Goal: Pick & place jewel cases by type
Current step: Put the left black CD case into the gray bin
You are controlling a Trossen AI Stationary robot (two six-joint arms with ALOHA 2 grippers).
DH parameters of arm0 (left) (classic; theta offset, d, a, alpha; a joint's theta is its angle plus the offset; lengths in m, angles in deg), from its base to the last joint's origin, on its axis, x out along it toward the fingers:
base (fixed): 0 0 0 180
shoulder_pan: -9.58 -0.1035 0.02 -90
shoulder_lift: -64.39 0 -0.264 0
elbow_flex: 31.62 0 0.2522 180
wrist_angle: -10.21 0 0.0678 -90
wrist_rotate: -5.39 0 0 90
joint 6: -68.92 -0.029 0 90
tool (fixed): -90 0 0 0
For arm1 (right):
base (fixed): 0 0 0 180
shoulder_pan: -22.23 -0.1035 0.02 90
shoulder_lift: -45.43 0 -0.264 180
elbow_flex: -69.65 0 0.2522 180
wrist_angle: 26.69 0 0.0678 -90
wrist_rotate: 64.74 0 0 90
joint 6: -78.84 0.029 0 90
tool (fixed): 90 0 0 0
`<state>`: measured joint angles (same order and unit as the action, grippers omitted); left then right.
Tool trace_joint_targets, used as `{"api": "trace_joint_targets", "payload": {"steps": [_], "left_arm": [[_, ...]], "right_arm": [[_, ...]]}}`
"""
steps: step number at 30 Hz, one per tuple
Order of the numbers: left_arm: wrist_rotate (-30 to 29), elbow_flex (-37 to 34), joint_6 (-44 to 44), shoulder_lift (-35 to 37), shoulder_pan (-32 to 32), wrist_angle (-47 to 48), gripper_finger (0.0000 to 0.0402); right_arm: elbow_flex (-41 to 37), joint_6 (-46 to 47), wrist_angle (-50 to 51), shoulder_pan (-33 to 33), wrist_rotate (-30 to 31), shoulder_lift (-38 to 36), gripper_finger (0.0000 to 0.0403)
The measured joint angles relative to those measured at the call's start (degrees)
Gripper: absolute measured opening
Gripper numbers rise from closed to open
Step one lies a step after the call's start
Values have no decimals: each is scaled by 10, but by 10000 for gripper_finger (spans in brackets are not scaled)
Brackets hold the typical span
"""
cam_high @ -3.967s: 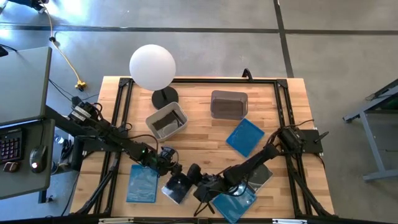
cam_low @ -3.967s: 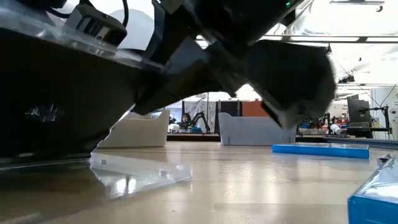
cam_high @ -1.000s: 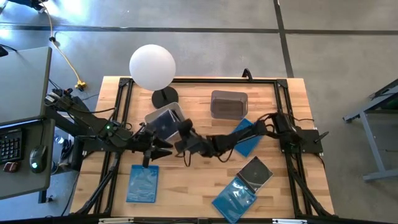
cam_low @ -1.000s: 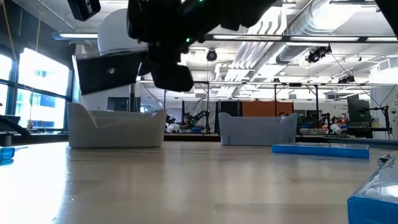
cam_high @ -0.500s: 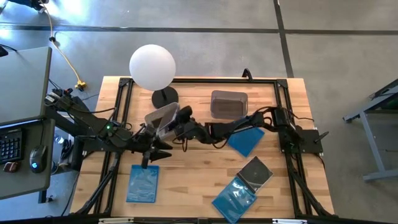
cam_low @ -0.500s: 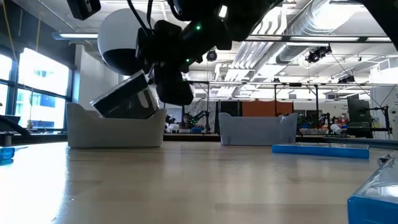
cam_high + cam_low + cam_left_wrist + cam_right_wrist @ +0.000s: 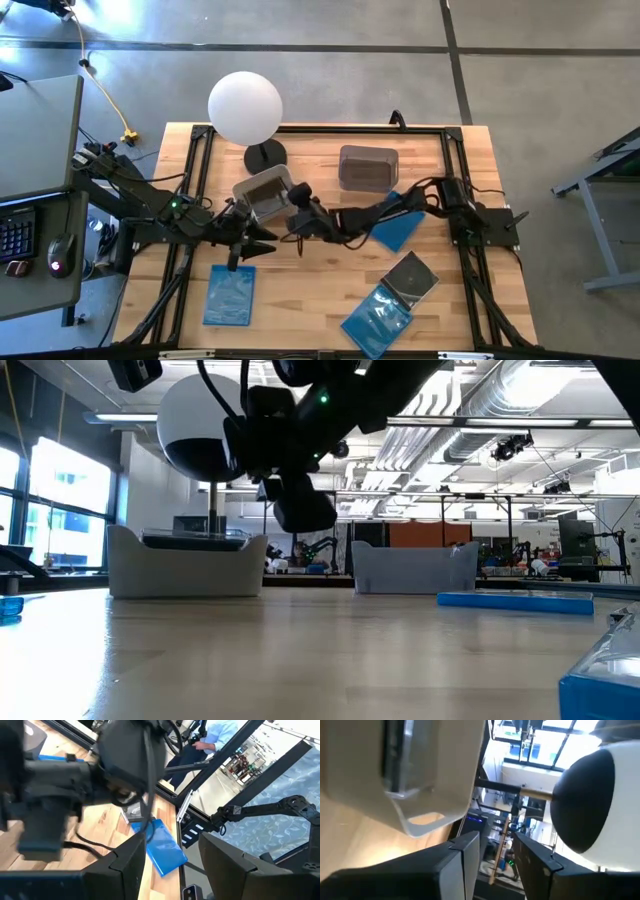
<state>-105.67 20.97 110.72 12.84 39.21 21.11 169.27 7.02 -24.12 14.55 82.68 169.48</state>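
A dark shiny jewel case (image 7: pixel 263 189) lies flat at the top of the left grey tub (image 7: pixel 283 207), level with its rim (image 7: pixel 192 540). My right gripper (image 7: pixel 293 209) hovers just right of that tub, open, with nothing between its fingers (image 7: pixel 462 862). My left gripper (image 7: pixel 250 241) waits open on the near side of the tub, holding nothing. Blue jewel cases lie flat at near left (image 7: pixel 229 295), near middle (image 7: pixel 378 318) and right of centre (image 7: pixel 397 228). Another dark case (image 7: pixel 412 275) lies near the right.
A second grey tub (image 7: pixel 367 167) stands at the far middle. A white globe lamp (image 7: pixel 245 107) on a dark base stands behind the left tub. Black frame rails run along the table's edges. Bare wood shows in the table's middle (image 7: pixel 320 280).
My right gripper carried the dark case over the left tub, tipped it down and let it go, then drew back a little toward the near edge. The case went from hanging above the tub, through a tilt, to lying flat at the rim.
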Motion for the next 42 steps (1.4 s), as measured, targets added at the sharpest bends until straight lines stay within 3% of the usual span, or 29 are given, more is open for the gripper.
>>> {"api": "trace_joint_targets", "payload": {"steps": [4, 10, 15, 21, 26, 42], "left_arm": [[0, 0, 0, 0, 0, 0, 182], [0, 0, 0, 0, 0, 0, 182], [0, 0, 0, 0, 0, 0, 182], [0, 0, 0, 0, 0, 0, 182], [1, 0, -3, 0, 0, 0, 182], [1, 0, -10, 0, 0, 0, 182]], "right_arm": [[0, 55, 46, -15, -51, 0, 114], [0, 150, 91, -18, -198, 0, 114], [0, 197, 70, 8, -347, 0, 114], [0, 195, 20, 36, -401, 0, 114], [0, 193, 21, 59, -508, 0, 114], [0, 148, 24, 81, -543, 0, 114]]}}
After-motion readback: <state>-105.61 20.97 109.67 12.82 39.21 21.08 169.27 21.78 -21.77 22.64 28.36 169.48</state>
